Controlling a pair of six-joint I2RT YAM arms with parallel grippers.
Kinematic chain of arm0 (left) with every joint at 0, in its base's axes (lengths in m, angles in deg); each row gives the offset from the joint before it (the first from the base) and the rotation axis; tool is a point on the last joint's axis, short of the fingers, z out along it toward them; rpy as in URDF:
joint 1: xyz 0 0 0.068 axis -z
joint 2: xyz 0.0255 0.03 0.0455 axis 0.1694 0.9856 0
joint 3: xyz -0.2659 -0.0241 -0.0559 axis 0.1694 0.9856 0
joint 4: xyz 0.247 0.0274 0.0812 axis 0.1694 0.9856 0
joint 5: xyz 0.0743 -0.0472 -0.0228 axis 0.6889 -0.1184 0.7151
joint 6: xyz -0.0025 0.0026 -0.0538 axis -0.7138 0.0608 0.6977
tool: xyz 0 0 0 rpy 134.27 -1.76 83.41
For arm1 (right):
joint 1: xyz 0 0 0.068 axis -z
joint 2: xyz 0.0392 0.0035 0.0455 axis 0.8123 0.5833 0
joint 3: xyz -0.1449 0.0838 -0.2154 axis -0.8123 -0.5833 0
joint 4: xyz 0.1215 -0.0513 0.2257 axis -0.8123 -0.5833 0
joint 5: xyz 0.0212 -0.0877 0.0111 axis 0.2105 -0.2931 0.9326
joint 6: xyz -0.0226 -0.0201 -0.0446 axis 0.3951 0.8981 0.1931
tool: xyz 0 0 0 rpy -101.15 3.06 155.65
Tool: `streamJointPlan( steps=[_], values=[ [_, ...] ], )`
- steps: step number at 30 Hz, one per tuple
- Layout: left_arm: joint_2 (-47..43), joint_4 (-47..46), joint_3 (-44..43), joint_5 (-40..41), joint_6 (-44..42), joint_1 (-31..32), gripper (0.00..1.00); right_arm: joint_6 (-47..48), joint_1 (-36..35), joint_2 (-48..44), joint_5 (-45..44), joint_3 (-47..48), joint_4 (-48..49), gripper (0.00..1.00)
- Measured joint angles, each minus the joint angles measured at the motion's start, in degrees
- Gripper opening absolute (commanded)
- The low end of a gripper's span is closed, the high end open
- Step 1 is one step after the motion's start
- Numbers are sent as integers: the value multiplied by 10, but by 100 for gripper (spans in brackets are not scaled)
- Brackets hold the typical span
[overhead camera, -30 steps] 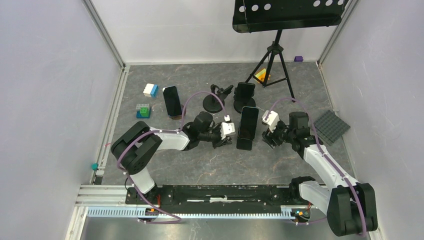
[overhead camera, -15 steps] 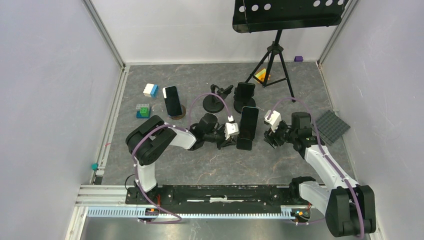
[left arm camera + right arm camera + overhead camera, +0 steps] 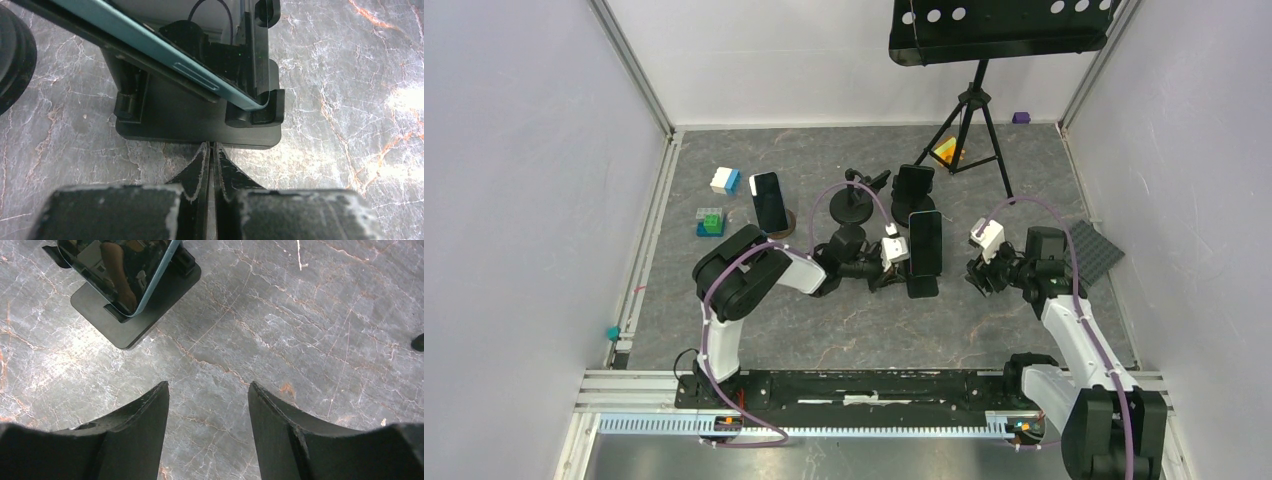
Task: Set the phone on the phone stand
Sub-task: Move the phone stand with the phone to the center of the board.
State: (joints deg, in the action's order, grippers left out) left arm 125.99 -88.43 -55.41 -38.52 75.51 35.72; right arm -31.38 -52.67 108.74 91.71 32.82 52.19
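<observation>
A dark phone (image 3: 925, 243) leans on a black phone stand (image 3: 921, 287) at the table's middle. In the left wrist view the phone (image 3: 150, 45) rests tilted with its lower edge in the lip of the stand (image 3: 200, 127). My left gripper (image 3: 212, 146) is shut and empty, its tips touching the stand's near edge; it also shows in the top view (image 3: 890, 275). My right gripper (image 3: 207, 387) is open and empty over bare table, to the right of the stand (image 3: 135, 305) and phone (image 3: 120, 270); it also shows in the top view (image 3: 980, 277).
Another phone on a stand (image 3: 768, 202) stands at the left. Two more stands (image 3: 851, 200) (image 3: 913, 186) are behind the middle. Toy blocks (image 3: 711, 220) (image 3: 725, 180) lie at the left, a tripod (image 3: 972, 125) at the back, a grey plate (image 3: 1089, 252) at the right.
The phone and stand have turned a little. My left gripper has followed to the right against the stand. My right gripper has drawn back to the right.
</observation>
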Motion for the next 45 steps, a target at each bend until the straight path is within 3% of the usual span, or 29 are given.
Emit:
streamJointPlan(
  steps=[10, 22, 32, 36, 45],
  values=[
    [28, 62, -67, -20, -1, 0, 18, 3, 16, 8, 19, 0, -9, 64],
    [67, 122, -145, -62, -2, 3, 18, 3, 23, 8, 24, 0, -15, 64],
    [102, 170, -214, -76, -3, 26, 20, -17, 30, -1, 33, -4, -1, 89],
    [103, 173, -216, -76, -3, 29, 28, -44, 30, 1, 43, -12, 30, 98],
    [65, 116, -137, -59, -7, 29, 53, -110, 22, 28, 83, -17, 84, 98]
  ],
)
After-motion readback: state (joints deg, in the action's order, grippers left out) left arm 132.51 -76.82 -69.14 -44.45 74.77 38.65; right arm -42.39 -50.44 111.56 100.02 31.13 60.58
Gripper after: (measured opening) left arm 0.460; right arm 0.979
